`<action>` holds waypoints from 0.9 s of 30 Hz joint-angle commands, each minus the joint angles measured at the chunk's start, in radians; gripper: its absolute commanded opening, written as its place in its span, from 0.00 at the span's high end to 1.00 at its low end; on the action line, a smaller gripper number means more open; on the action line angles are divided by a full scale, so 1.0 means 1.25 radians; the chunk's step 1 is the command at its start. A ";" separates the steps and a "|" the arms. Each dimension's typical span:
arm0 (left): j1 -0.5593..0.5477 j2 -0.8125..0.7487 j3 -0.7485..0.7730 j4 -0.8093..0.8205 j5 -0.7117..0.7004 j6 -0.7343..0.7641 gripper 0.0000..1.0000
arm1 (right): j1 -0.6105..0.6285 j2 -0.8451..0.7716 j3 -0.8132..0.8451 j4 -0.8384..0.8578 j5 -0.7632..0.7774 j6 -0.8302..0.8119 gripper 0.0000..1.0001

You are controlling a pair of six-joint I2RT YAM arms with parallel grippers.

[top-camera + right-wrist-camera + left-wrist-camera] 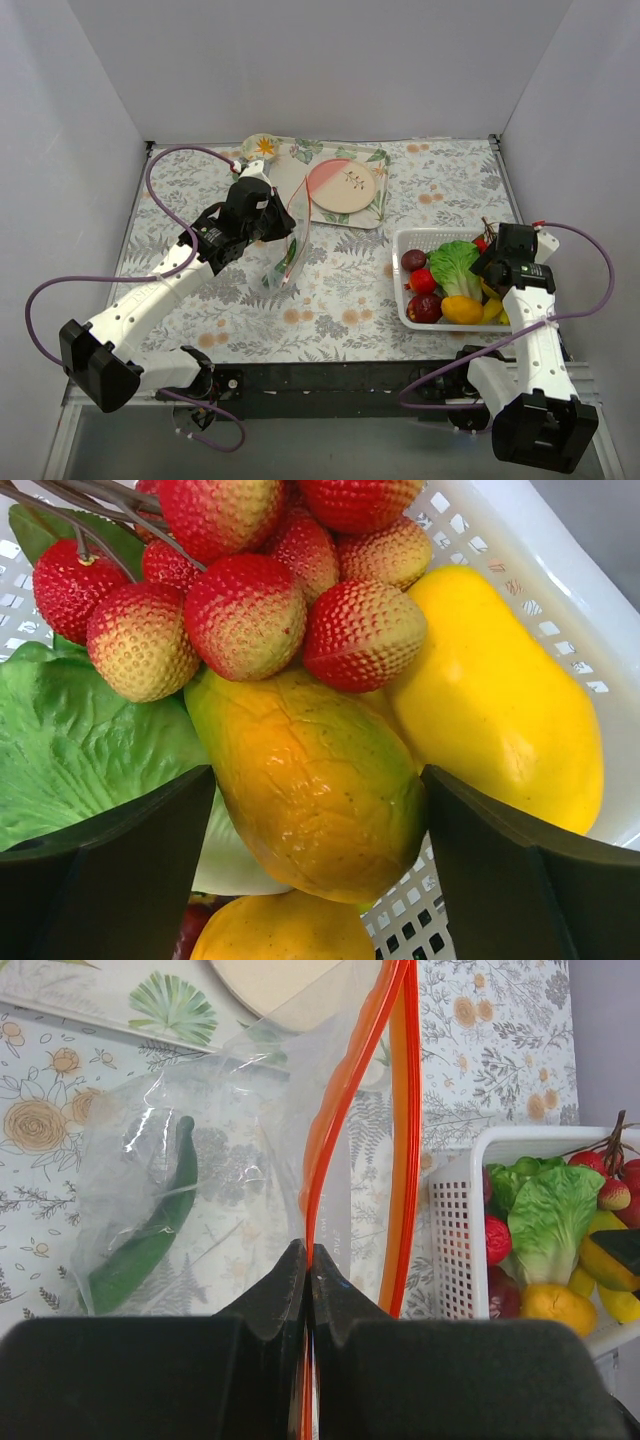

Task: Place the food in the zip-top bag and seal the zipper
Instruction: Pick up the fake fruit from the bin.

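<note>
We see the left gripper [307, 1260] clenched on the zipper [403, 1140], its 2 jaws pressed together with 1 red-orange strip pinched between them. The other strip bows away to the right, so the mouth gapes. The zip-top bag [284, 258] is held up over the floral cloth [330, 300], just in front of the plate [343, 186], with a green pod [150, 1230] lying inside it.

The food [462, 309] sits in the white basket [402, 240] at the right, well apart from the bag and beside the lettuce [456, 265]. The right gripper [318, 800] is spread wide down in that basket, 1 finger on each side of an orange-yellow fruit [310, 750]. We cannot tell whether the pads touch it. A red bumpy cluster [245, 610] rests on that fruit, and a yellow fruit [500, 710] lies against the basket wall.
</note>
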 commanded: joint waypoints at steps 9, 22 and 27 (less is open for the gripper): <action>-0.004 -0.011 -0.002 0.019 0.008 0.009 1.00 | -0.009 -0.026 0.064 -0.005 -0.074 -0.062 0.43; -0.004 0.008 -0.004 0.026 0.017 0.010 1.00 | -0.009 -0.069 0.159 -0.099 -0.129 -0.063 0.60; -0.004 0.007 -0.005 0.027 0.016 0.007 1.00 | -0.009 -0.075 0.194 -0.120 -0.166 -0.067 0.62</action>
